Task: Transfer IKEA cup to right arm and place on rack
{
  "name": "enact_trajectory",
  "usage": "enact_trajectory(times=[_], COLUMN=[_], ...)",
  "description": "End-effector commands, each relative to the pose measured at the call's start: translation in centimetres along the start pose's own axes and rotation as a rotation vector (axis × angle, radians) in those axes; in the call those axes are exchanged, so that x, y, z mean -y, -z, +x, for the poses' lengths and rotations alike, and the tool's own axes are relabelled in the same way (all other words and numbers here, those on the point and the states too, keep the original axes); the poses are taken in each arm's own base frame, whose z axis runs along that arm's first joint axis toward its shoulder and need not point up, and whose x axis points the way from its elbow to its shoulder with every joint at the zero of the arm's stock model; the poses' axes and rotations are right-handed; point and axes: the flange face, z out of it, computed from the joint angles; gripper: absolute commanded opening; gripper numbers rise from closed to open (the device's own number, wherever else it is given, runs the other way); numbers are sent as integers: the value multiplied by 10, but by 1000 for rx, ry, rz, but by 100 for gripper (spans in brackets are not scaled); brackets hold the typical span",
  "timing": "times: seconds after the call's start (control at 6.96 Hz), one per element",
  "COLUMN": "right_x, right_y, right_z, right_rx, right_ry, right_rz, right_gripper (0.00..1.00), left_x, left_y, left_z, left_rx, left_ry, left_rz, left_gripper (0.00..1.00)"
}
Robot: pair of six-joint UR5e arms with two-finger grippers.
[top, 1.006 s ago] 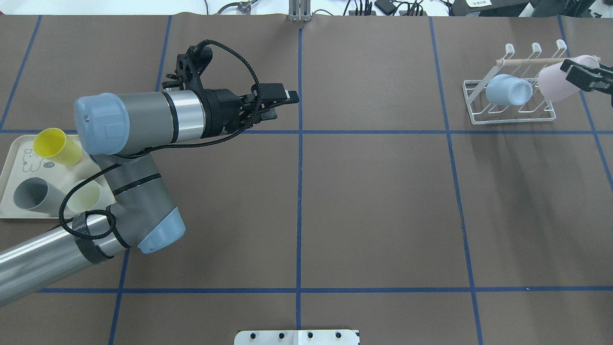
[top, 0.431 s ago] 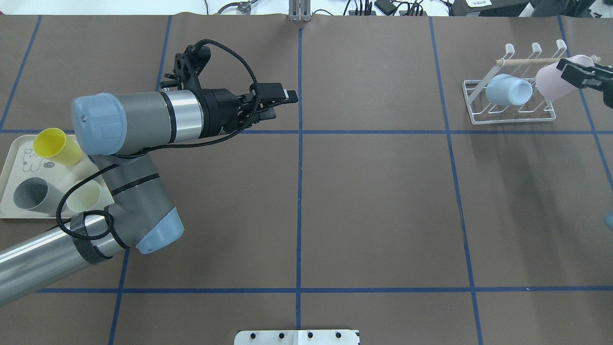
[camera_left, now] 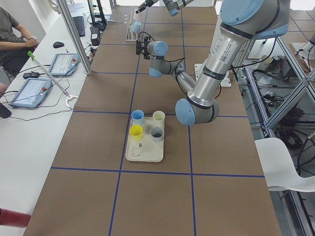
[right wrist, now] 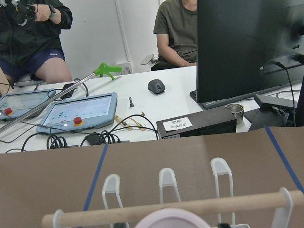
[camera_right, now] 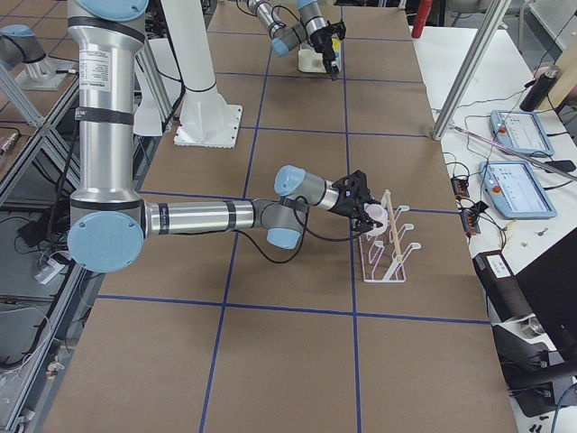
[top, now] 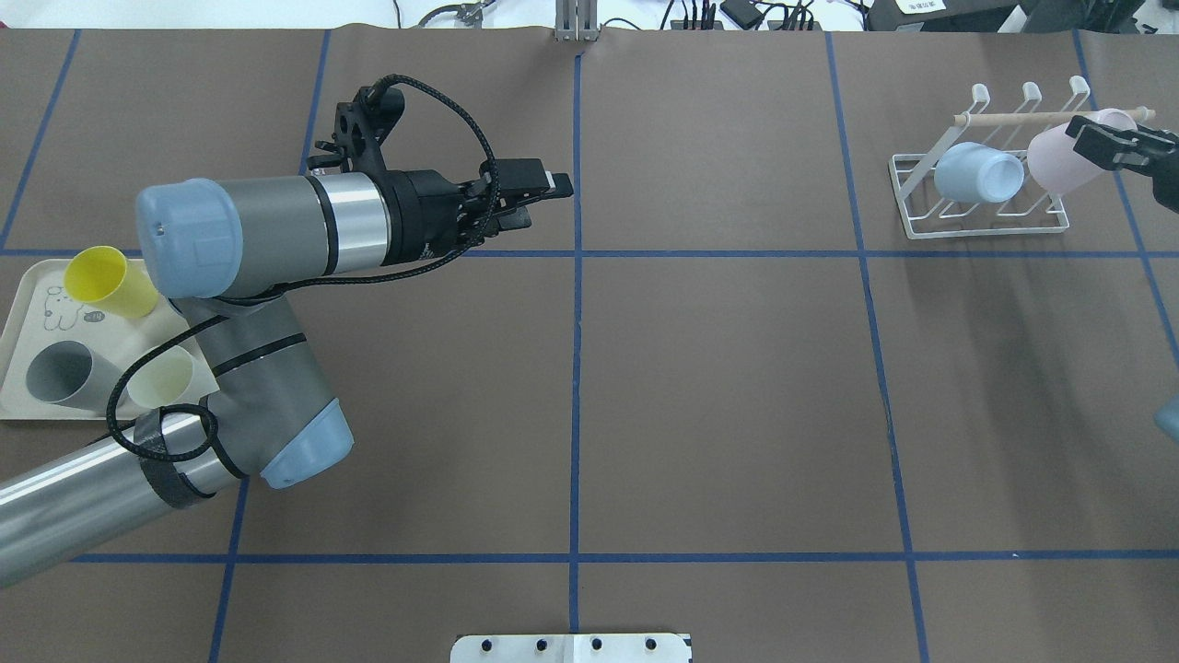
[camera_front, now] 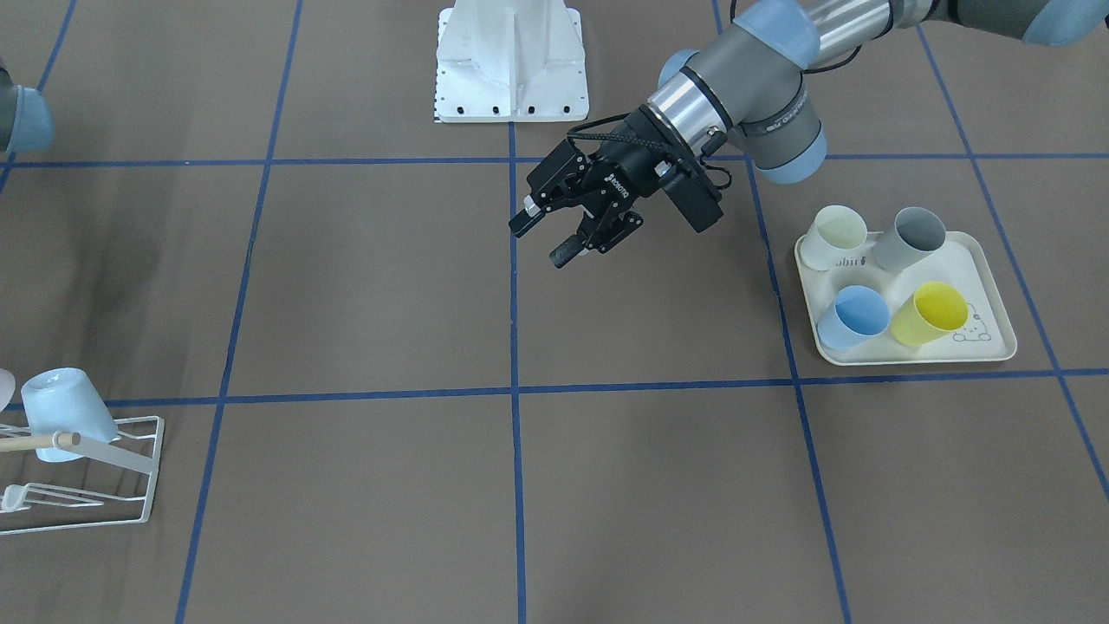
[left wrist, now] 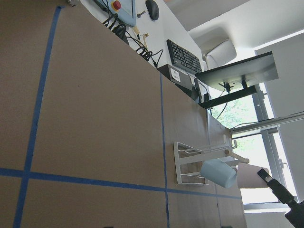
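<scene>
The IKEA cup (top: 1057, 162), pale pink, hangs tilted at the right end of the rack (top: 910, 224), just under its wooden dowel (top: 1009, 118). My right gripper (top: 1113, 145) is shut on the cup's far end. The right wrist view shows the cup's rim (right wrist: 166, 221) below the dowel (right wrist: 190, 205). A light blue cup (top: 978, 172) sits on the rack beside it. My left gripper (top: 539, 201) hovers open and empty above the table's middle, also in the front view (camera_front: 541, 238). The left wrist view shows the rack (left wrist: 183, 164) far off.
A cream tray (top: 14, 410) at the left edge holds yellow (top: 103, 281), grey (top: 60, 373) and cream (top: 163, 378) cups; the front view adds a blue one (camera_front: 856, 315). My left arm's elbow (top: 267, 405) overhangs the tray. People sit beyond the far edge (right wrist: 33, 42).
My right gripper has carried the pink cup a little leftward and farther, closer under the dowel. My left arm has barely moved, still open.
</scene>
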Motion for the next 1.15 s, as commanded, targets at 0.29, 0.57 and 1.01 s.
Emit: enact_trajectory(times=[0.29, 0.57, 1.01], right_x=[-8, -11, 3], right_y=[-19, -31, -53], right_z=[6, 5, -18], right_rx=[-10, -7, 21], right_ry=[0, -2, -10], right_rz=[-34, -59, -41], right_gripper=[0, 5, 100], left_x=[0, 0, 0], left_y=[1, 1, 0], left_z=[1, 1, 0], left_rx=[-2, -2, -1], left_ry=[1, 1, 1], left_rz=[1, 1, 3], left_gripper=[80, 80, 80])
